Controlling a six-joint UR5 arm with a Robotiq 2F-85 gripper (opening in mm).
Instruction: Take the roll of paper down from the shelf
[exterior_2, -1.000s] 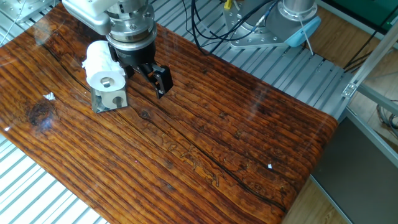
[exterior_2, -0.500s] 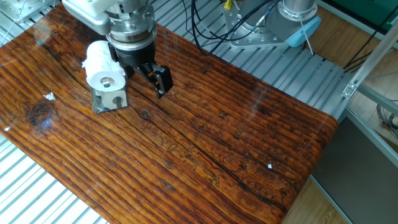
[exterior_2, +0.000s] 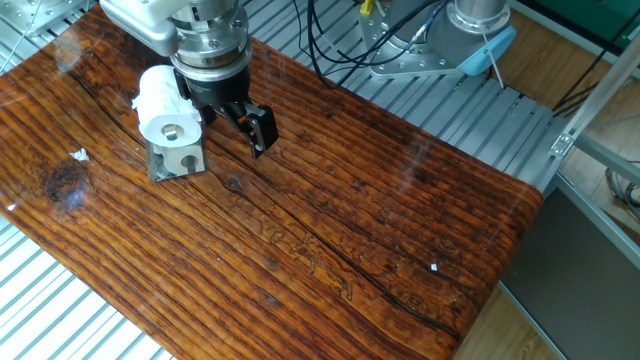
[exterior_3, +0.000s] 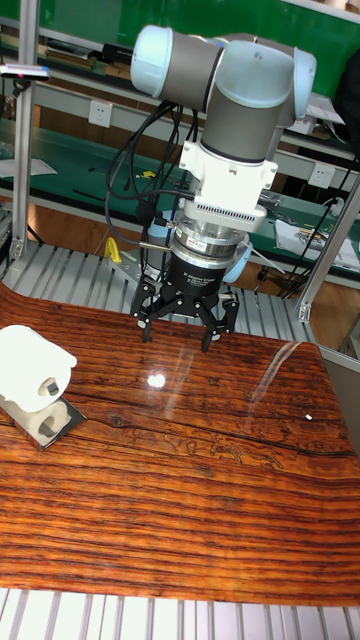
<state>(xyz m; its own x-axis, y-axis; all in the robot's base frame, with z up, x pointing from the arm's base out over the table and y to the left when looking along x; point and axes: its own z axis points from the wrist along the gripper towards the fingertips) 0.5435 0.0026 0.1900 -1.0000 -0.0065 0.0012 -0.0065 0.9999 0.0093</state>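
The white roll of paper (exterior_2: 163, 105) lies on top of the shelf (exterior_2: 177, 158), a small shiny metal stand that mirrors the roll and its hollow core, near the table's left end. Its hollow core faces the fixed camera. In the tall fixed view the roll of paper (exterior_3: 30, 368) and shelf (exterior_3: 50, 420) sit at the left edge. My gripper (exterior_2: 228, 122) hangs just to the right of the roll, fingers pointing down and spread open. Nothing is between its fingers (exterior_3: 210, 335). The gripper (exterior_3: 178, 328) hovers low over the wood, apart from the roll.
The wooden tabletop (exterior_2: 330, 220) ends in a rounded edge at the right (exterior_2: 520, 230). Small white scraps lie at the left (exterior_2: 80, 155) and right (exterior_2: 434, 266). The arm's base and cables (exterior_2: 440, 40) stand on the slatted metal bench behind.
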